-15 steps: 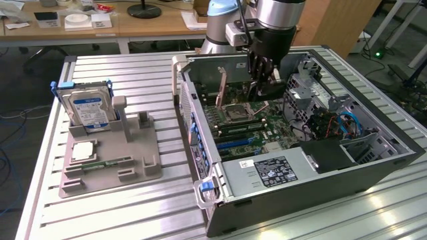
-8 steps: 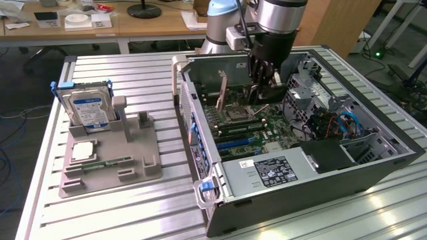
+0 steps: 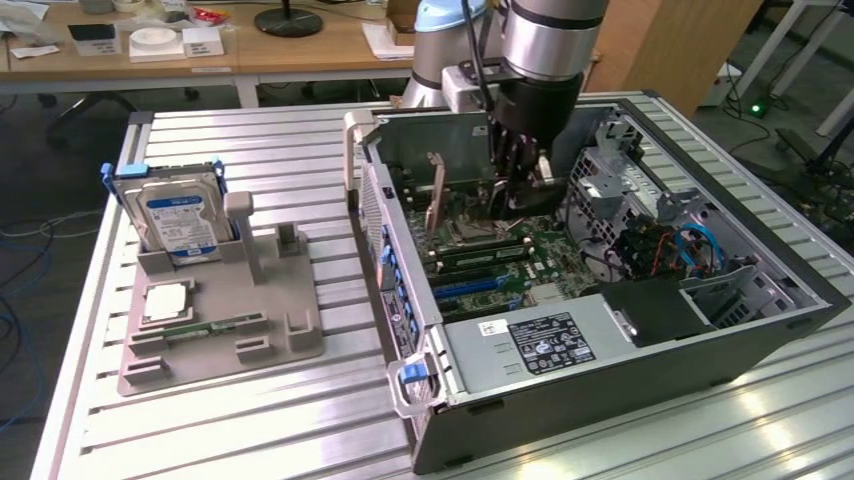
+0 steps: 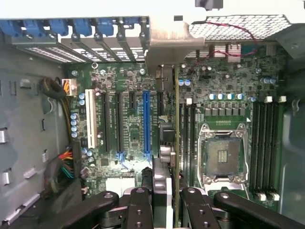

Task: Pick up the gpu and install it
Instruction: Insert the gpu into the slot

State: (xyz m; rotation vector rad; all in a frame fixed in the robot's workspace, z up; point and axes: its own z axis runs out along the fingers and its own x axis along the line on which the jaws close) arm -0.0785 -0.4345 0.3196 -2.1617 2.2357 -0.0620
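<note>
Now gripper (image 4: 166,198) clenched on gpu (image 4: 167,143); card upright above motherboard (image 4: 128,124), inside case (image 3: 747,330).

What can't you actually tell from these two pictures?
- Wrist view: the gpu stands edge-on in the gripper, so its own body hides its bottom edge and whichever slot lies beneath. Whether it is seated is unclear.
- Exterior view: the gripper covers most of the card.
- Exterior view: the print on the power supply label is too small to read.

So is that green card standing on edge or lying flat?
On edge: the gpu stands upright over the motherboard, gripped by the tool, inside the case.
</note>
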